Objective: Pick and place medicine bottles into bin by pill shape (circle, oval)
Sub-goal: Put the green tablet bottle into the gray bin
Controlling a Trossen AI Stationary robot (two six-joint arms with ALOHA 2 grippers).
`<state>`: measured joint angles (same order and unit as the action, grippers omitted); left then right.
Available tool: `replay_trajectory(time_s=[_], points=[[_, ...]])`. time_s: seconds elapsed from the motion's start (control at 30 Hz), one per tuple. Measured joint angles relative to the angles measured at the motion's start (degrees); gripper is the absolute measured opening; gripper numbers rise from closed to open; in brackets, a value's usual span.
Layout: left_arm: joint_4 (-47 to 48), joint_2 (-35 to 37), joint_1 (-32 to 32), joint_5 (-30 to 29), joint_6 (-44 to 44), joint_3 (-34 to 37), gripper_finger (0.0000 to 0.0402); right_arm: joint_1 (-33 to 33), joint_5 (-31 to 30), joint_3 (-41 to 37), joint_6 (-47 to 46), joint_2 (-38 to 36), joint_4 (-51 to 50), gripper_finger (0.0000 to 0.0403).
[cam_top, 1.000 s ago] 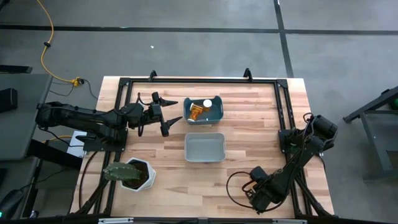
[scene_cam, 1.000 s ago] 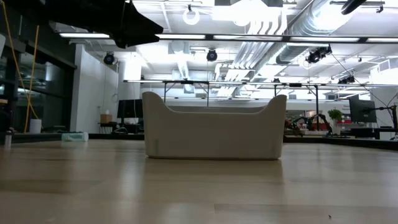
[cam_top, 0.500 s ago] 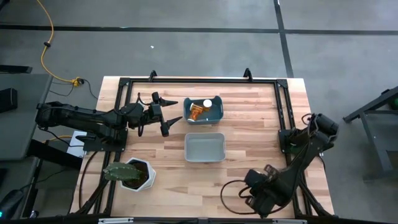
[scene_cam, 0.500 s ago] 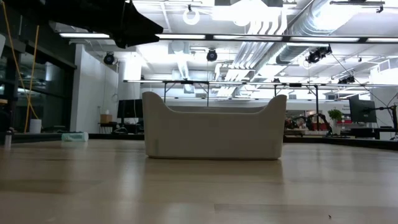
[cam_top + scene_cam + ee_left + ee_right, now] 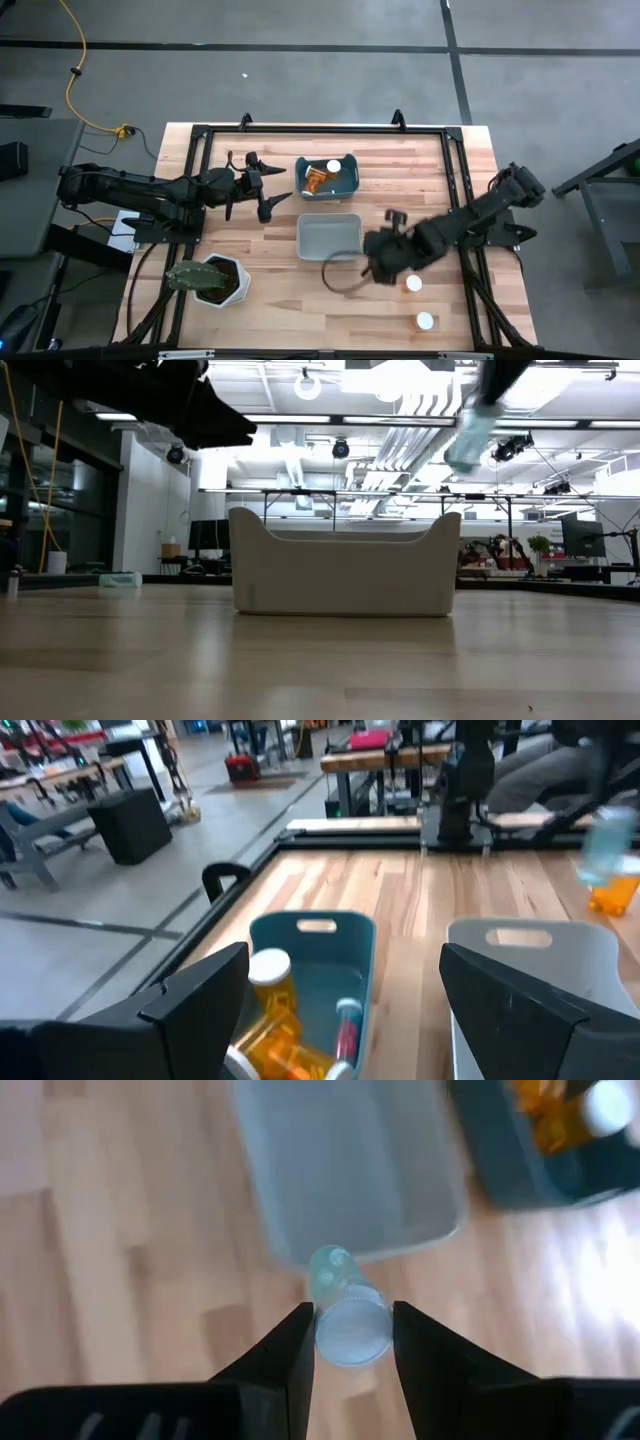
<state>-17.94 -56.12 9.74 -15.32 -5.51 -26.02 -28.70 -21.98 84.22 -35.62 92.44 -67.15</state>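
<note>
My right gripper (image 5: 352,1318) is shut on a pale greenish translucent bottle (image 5: 345,1305) in the air, just off the grey bin's (image 5: 330,238) near right corner. The bottle also shows blurred in the low view (image 5: 465,438) and in the left wrist view (image 5: 608,860). The blue bin (image 5: 327,177) at the far side holds orange bottles (image 5: 275,1030), one with a white cap. Two white-capped bottles (image 5: 412,284) (image 5: 426,321) stand on the table near the right front. My left gripper (image 5: 265,190) hangs open and empty left of the blue bin. My right gripper pinches the bottle between its two fingers (image 5: 300,1345) at its round whitish end (image 5: 352,1332), the end nearest the wrist. The body points away along the fingers. The bottle is lifted clear, well above the table in the low view.
A white hexagonal pot with a plant (image 5: 212,280) stands at the near left. A black frame (image 5: 320,128) runs round the table's far edge and sides. Bare wood lies between the bins and the pot.
My right arm has swung from the table's near right corner up and toward the grey bin, carrying the bottle. Its move has uncovered the two white-capped bottles on the table at the right front.
</note>
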Motion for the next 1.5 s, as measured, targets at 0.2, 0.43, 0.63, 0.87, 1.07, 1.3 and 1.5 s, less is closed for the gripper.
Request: replay_trajectory(time_s=[0.2, 0.43, 0.63, 0.87, 1.07, 1.3, 1.5], points=[[3.71, 0.58, -0.14, 0.17, 1.16, 0.00, 0.0319, 7.31, 2.59, -12.29, 8.46, -10.90, 11.99, 0.0105], [3.87, 3.73, -2.26, 0.17, 2.38, -0.02, 0.0319, 11.15, 4.27, -35.71, 17.67, -28.21, 44.83, 0.0105], [0.19, 6.42, -4.27, 0.17, 2.38, -0.02, 0.0319, 13.69, 7.59, -50.37, 30.30, -33.33, 74.12, 0.0105], [-3.98, 6.95, -6.49, 0.30, 1.44, -0.02, 0.0319, 17.70, 11.48, -54.58, 37.18, -32.87, 86.01, 0.0105], [-5.06, 6.33, -7.63, 3.25, 5.21, -0.02, 0.0319, 20.04, 14.87, -54.37, 36.55, -32.87, 85.90, 0.0105], [-6.17, 5.89, -8.74, 2.68, 5.85, -0.02, 0.0319, 20.47, 15.00, -54.29, 35.95, -32.86, 87.89, 0.0105], [-6.07, 5.88, -8.74, 1.79, 6.40, -0.02, 0.0319, 20.47, 15.24, -54.29, 38.22, -32.85, 88.23, 0.0105]])
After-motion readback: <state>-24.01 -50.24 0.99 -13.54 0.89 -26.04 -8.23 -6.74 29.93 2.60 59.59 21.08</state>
